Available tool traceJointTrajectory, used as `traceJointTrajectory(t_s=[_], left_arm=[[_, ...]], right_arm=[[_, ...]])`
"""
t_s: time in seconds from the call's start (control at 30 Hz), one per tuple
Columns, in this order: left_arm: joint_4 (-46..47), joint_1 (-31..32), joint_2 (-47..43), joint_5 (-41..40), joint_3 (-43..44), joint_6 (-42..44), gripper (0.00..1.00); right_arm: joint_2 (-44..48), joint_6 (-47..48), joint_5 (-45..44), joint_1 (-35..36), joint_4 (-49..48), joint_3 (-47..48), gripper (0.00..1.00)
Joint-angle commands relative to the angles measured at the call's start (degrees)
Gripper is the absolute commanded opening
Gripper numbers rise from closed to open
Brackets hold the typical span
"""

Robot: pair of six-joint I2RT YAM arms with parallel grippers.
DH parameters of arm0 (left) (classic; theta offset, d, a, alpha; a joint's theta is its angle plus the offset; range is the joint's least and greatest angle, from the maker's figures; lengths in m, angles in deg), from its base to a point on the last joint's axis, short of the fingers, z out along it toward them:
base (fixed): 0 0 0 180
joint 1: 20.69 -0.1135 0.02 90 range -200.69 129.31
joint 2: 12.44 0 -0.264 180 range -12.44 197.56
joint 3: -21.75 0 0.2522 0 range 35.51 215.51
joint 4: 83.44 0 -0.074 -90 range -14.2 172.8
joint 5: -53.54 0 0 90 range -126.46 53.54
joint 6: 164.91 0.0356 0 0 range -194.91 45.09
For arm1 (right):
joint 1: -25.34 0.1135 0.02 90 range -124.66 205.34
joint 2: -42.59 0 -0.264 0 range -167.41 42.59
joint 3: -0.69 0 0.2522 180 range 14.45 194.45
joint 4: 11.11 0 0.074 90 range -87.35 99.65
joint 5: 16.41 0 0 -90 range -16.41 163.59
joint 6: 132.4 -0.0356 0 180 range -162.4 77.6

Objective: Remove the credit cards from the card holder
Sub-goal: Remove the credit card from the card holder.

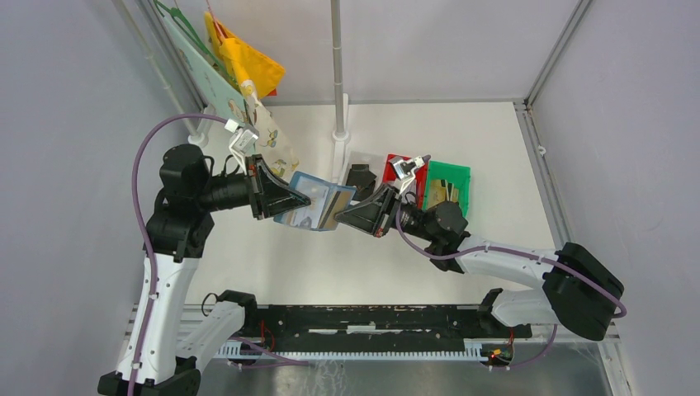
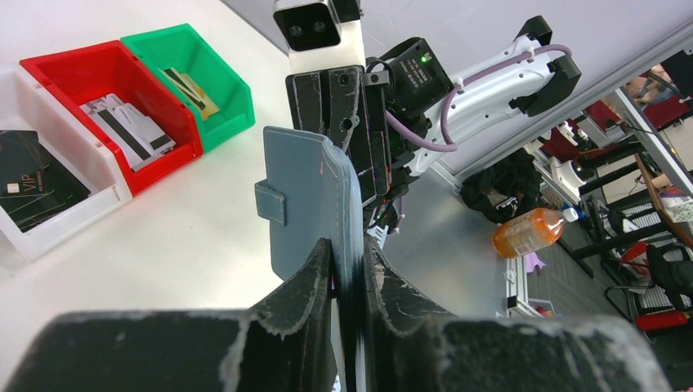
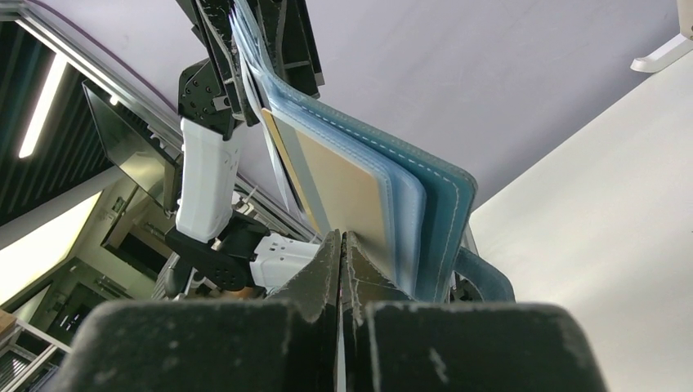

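At centre frame, held aloft, the card holder [image 1: 318,206] stretches left to right, the left gripper [image 1: 294,201] clamping its left half, the right gripper [image 1: 345,213] pressed together at the edge of a gold credit card [image 3: 343,196].

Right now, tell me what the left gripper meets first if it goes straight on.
The left gripper is shut on the holder. Past that, the right gripper faces it at the holder's far edge, so it would likely come first, though depth is unclear.
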Motion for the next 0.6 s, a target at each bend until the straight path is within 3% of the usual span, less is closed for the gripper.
traceJointTrajectory(t_s=[0.0,0.13,0.3,0.57], left_arm=[[2.87,0.24,-0.58,3.53,2.47,-1.7,0.02],[2.87,0.26,-0.39,4.13,2.37,-1.78,0.02],[2.87,0.26,-0.87,3.57,1.8,-1.18,0.02],[2.69,0.25,-0.52,0.67,1.43,-0.39,0.02]], right_arm=[[1.24,0.43,0.02,-0.4,-3.69,-0.25,0.0],[1.37,0.37,-0.11,-0.35,-4.64,-0.04,0.0],[0.01,-0.22,1.83,-0.2,-6.53,2.31,0.31],[-0.82,-0.9,4.32,0.61,-7.41,4.75,0.4]])
